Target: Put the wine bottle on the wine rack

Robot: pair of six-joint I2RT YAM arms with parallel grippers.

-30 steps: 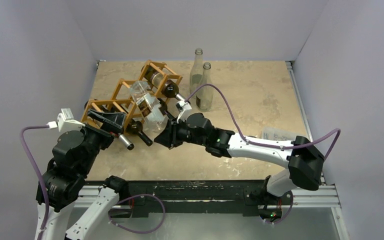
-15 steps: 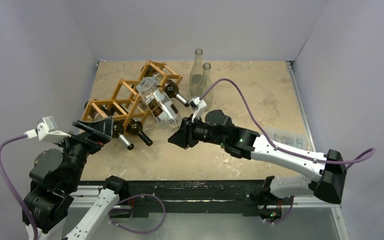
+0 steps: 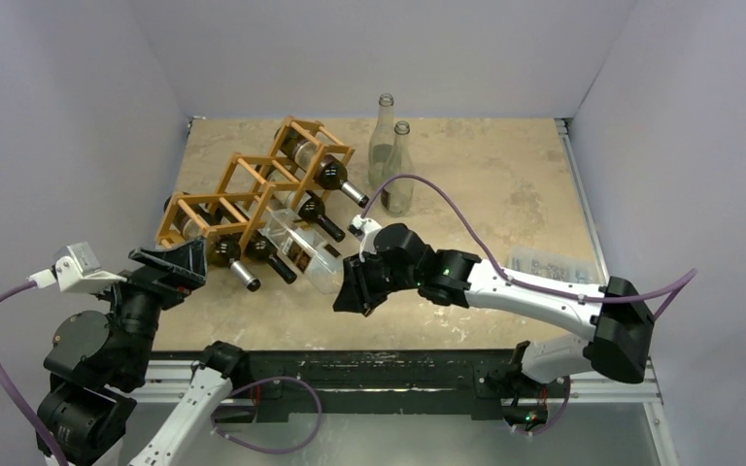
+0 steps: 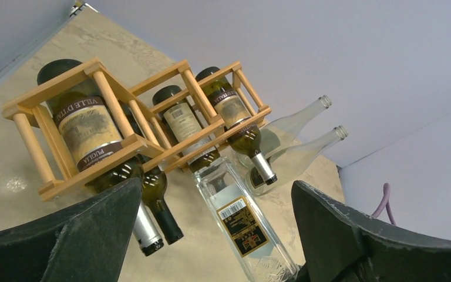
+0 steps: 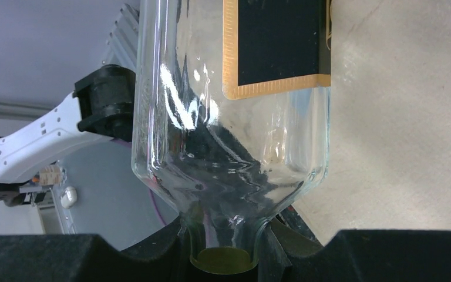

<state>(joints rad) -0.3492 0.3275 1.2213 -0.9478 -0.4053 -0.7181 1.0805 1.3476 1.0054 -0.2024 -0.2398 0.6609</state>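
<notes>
**Wine bottle** (image 3: 297,250): clear glass, square-sided, with a black gold-edged label and a white barcode sticker. It lies slanted at the front of the rack (image 4: 111,103), base toward the middle cells and neck pointing away. Whether it sits in a cell cannot be told.

**Right fingers** (image 5: 387,258): clamped on the bottle's neck.

**Left fingers** (image 4: 76,241): wide apart, empty, near the rack's left end.

**Rack contents**: dark bottles (image 3: 322,173).

White arm shells (image 3: 529,289), purple cables (image 3: 408,178), black left pincer (image 3: 177,264)
</notes>
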